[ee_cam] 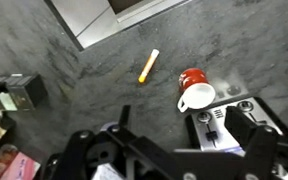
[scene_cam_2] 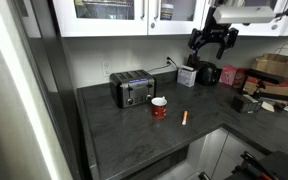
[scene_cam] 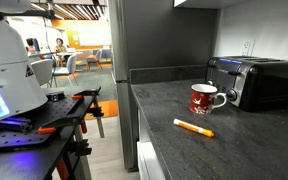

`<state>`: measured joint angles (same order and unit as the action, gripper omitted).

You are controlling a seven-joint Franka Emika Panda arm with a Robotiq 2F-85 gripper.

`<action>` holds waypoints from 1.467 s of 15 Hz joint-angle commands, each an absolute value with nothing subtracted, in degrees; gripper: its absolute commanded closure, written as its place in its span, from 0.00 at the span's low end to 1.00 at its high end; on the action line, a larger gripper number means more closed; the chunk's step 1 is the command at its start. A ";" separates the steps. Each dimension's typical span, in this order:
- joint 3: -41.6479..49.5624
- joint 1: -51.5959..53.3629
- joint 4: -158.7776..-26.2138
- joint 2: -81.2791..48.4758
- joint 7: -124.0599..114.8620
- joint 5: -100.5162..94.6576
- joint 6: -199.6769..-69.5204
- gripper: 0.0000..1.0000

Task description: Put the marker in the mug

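Note:
The orange marker [scene_cam: 193,127] lies flat on the dark counter, a short way in front of the dark red mug [scene_cam: 206,98]. Both exterior views show them; in one the marker [scene_cam_2: 185,117] lies beside the mug [scene_cam_2: 160,107]. The mug stands upright with its white inside showing. My gripper [scene_cam_2: 212,40] hangs high above the counter, near the upper cabinets, open and empty, well away from both. In the wrist view the marker [ee_cam: 148,66] and the mug [ee_cam: 193,90] lie far below my open fingers [ee_cam: 182,122].
A black toaster [scene_cam: 259,80] stands right behind the mug, also in the wrist view [ee_cam: 234,118]. Upper cabinets [scene_cam_2: 114,15] hang over the counter. Canisters [scene_cam_2: 209,74] and a cardboard box [scene_cam_2: 279,68] sit along the counter's far side. The counter's front edge [scene_cam: 149,140] drops off.

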<state>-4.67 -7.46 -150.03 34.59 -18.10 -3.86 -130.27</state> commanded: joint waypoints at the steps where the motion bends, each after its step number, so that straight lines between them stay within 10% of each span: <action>1: -4.75 -10.13 -146.50 21.07 -26.27 -2.37 -136.67 0.00; 22: 2.15 -9.41 -122.65 -30.46 -15.91 18.89 -147.08 0.00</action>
